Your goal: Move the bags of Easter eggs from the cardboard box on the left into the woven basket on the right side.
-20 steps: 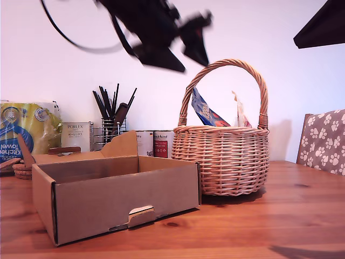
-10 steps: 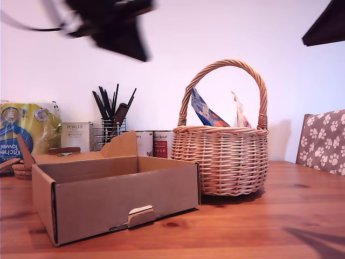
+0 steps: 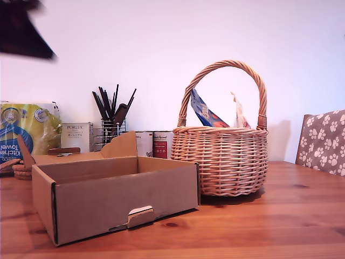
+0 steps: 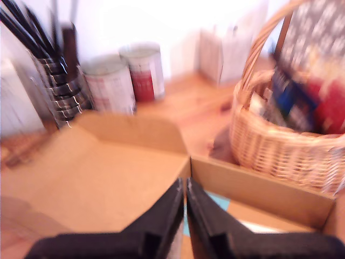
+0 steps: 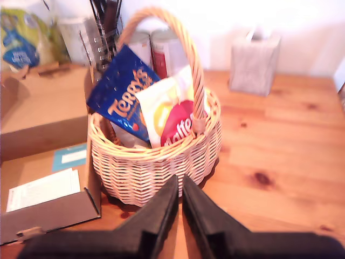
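— Inside the woven basket (image 5: 153, 156), which stands on the wooden tabletop (image 3: 280, 216) just beside the cardboard box's (image 3: 116, 197) end toward the exterior view's right, the bags of Easter eggs (image 5: 148, 105) stand on edge: the dark blue one leans against the handle, a white and a red-and-white one packed beside it. Propped so, they likely hold each other up.

— And the box?

— Only a white slip (image 5: 40, 189) and a blue label (image 5: 70, 156) show on its floor in the second wrist view, so the move looks done, though not every corner is visible.

— The grippers?

— The robot's second gripper (image 5: 180, 189) hangs above the tabletop in front of the basket, jaws pressed together with nothing between. Its first gripper (image 4: 185, 194) sits over the box, jaws likewise closed and bare.

— What does the exterior view miss?

— The box floor, hidden by its near wall, and most of the bags; only two tips rise over the basket rim. A blurred arm (image 3: 24, 29) shows at that view's upper left corner.
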Controlling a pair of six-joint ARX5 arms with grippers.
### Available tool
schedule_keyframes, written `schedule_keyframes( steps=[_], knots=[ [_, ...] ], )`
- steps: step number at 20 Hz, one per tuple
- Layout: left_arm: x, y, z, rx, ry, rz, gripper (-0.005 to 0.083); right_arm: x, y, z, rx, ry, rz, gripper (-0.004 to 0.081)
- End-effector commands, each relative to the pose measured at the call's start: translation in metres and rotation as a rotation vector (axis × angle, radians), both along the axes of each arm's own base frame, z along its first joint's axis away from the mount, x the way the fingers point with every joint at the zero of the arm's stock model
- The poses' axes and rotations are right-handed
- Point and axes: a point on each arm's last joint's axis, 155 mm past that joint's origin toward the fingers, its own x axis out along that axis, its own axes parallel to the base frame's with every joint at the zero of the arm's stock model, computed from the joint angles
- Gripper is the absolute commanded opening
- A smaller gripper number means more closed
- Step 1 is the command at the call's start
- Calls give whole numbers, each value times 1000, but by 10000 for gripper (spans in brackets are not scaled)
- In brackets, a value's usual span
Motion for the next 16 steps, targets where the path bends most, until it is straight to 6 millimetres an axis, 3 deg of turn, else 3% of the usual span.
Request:
schedule_keyframes(
  steps=[1,7,11,16],
  knots=[
    [-15,7,-4,-22,-2,11,-14,-7,-1,11,0,-39,5,-13],
    [-62,28,24,-51,-90,36,-14,-25,-5,37,29,-149,6,-13],
    [-72,32,14,-36,-53,38,-14,-26,-5,29,23,-120,6,-13],
    [-75,32,-9,-5,34,38,-14,-30,-6,4,0,-21,6,-13]
  ],
)
